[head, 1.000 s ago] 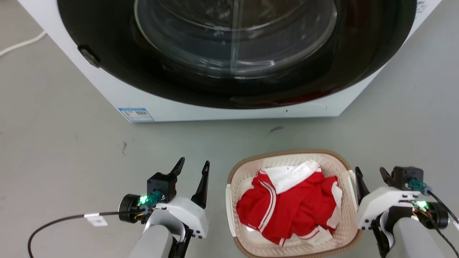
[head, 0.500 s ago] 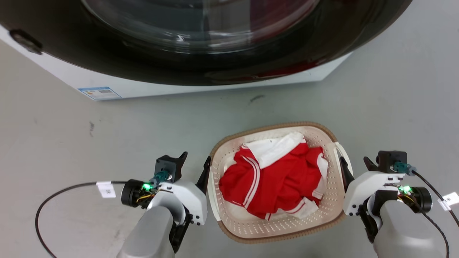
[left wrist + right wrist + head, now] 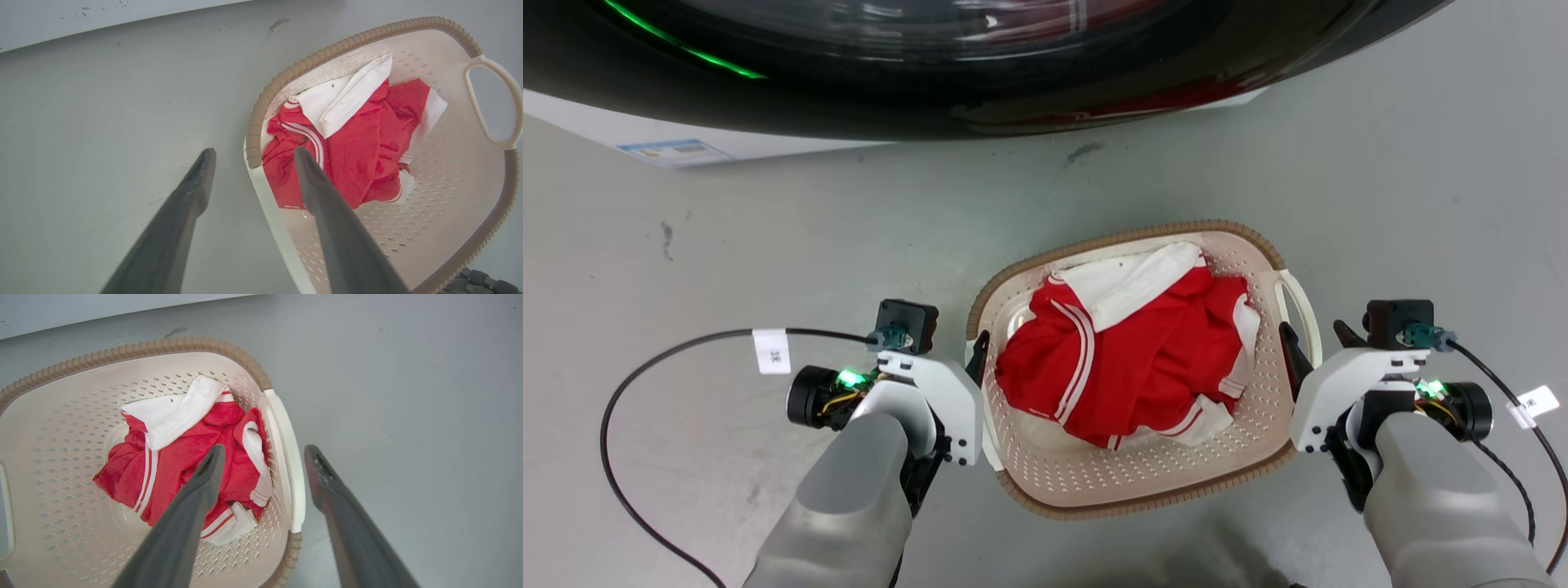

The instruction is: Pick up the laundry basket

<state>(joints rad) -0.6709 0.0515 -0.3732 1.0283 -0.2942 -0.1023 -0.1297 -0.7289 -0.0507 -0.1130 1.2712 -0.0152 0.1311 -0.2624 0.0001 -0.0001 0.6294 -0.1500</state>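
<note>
We flank the basket (image 3: pixel 1143 490), left gripper (image 3: pixel 254 152) at nine o'clock, right gripper (image 3: pixel 264 449) at three, fingers (image 3: pixel 327 212) spread astride its sides to lift level.

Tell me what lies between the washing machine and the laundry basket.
Bare grey floor with one dark smudge separates the washing machine from the laundry basket; the head view shows it.
</note>
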